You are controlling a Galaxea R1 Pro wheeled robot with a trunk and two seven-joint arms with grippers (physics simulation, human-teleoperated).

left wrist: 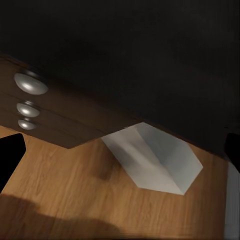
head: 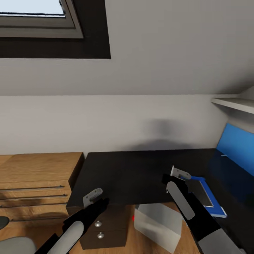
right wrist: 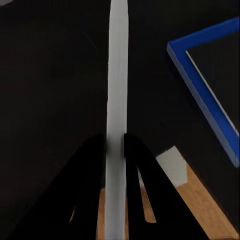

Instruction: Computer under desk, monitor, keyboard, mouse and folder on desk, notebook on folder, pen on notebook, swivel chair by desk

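White-silver pen [right wrist: 116, 100], thin, straight, between right jaws

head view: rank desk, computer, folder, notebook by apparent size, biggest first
1. desk, widest by far.
2. computer under it, partly hidden by the right arm.
3. folder on the desk.
4. notebook on the folder, inside its outline.

Computer versus folder is unsure, since the arm covers both.

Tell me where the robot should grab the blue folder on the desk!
Probably the near edge of the folder, on its bare blue strip, coming low from the robot's side. It lies flat on the desk with the notebook covering its middle, so only a thin edge offers the jaws a pinch. The right gripper holds the pen.
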